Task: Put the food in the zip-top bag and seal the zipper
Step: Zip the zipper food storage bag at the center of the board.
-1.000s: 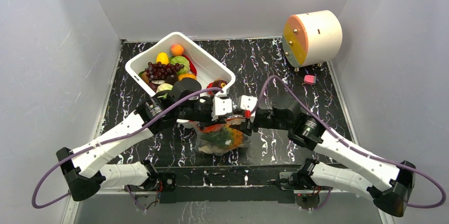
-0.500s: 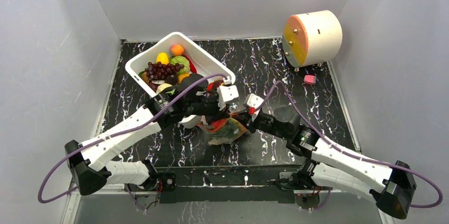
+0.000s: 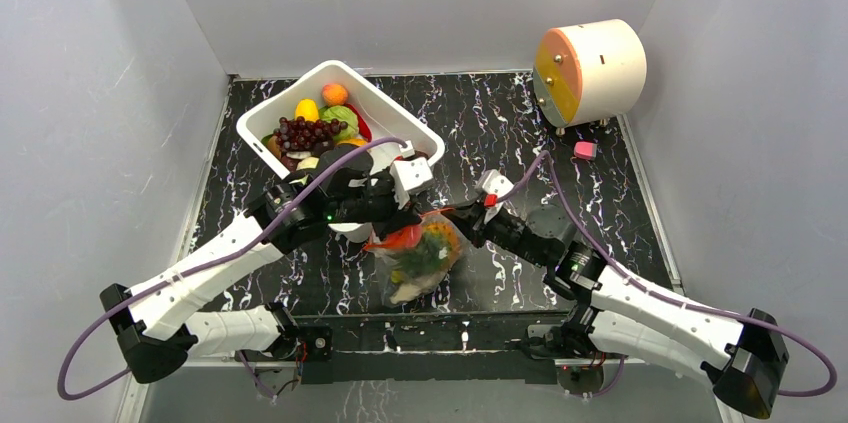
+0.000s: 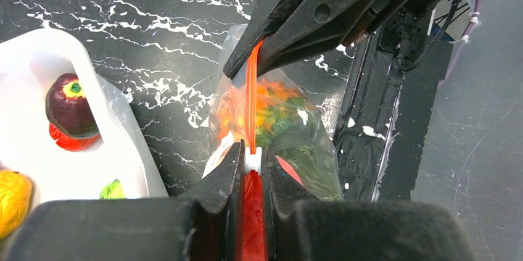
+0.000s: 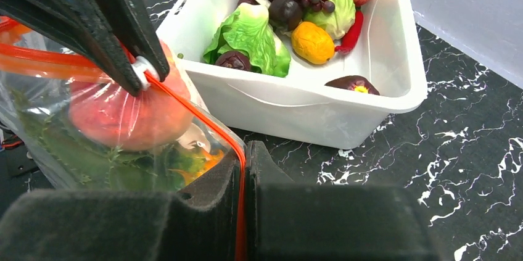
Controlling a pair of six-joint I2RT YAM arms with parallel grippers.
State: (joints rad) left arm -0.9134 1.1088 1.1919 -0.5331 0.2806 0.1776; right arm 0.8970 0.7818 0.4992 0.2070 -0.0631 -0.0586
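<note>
The clear zip-top bag [image 3: 420, 258] hangs between my two grippers above the black marbled table, holding a red food piece [image 5: 126, 116], greens and orange pieces. My left gripper [image 4: 251, 153] is shut on the white slider of the red zipper [image 4: 250, 97]. In the top view it [image 3: 410, 213] is at the bag's left end. My right gripper [image 5: 242, 162] is shut on the zipper's other end, and shows in the top view [image 3: 465, 220] at the bag's right end. The zipper [image 5: 197, 110] runs taut between them. More food [image 3: 315, 128], grapes, lettuce and fruit, lies in the tub.
The white rectangular tub [image 3: 395, 113] stands just behind the left gripper, close to the bag. A cream cylinder with an orange face [image 3: 590, 68] and a small pink object [image 3: 585, 150] sit at the back right. Grey walls close in the table.
The grippers have drawn apart along the zipper, left one leftward, right one rightward. The bag now hangs lower and tilted between them.
</note>
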